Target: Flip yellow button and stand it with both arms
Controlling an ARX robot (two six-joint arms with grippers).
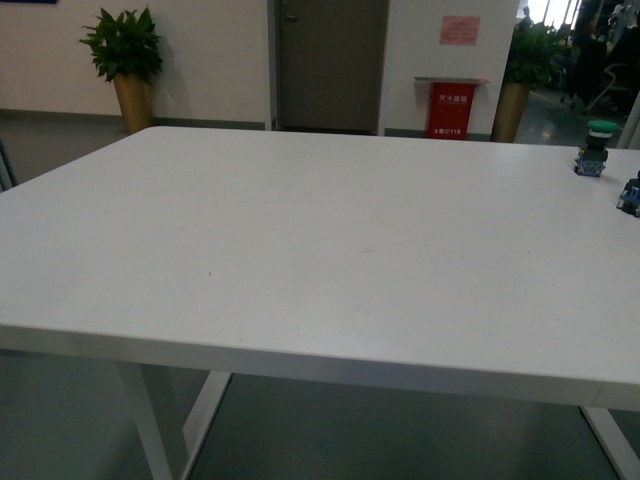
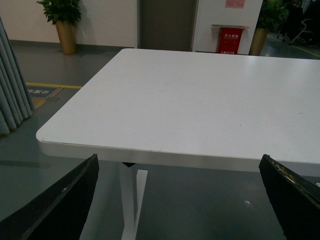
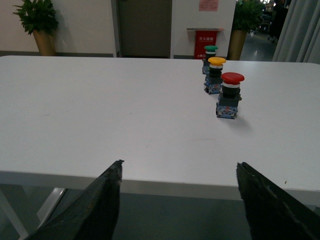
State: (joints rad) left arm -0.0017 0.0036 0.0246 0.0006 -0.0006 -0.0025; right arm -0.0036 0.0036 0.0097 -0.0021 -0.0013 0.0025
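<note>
Your yellow button stands upright on the white bench, cap up, well ahead of the right fingers and apart from them. It is the middle 1 of 3 switches in a short row: a red button stands just nearer the fingers, and a green button just beyond. All 3 are upright, and nothing touches them.

Your right gripper is spread wide with nothing between the fingers, hanging off the near edge of the bench. The row of switches lies ahead of the gap, toward the finger shown on the right in the wrist picture.

Your left gripper is also spread wide and holds nothing. Its fingers sit below and before a rounded bench corner, with only bare bench top ahead of them.

In the front view you see the green button near the far right of the bench; a second switch is cut off by the frame edge, so you cannot tell its colour. Neither arm shows there.
</note>
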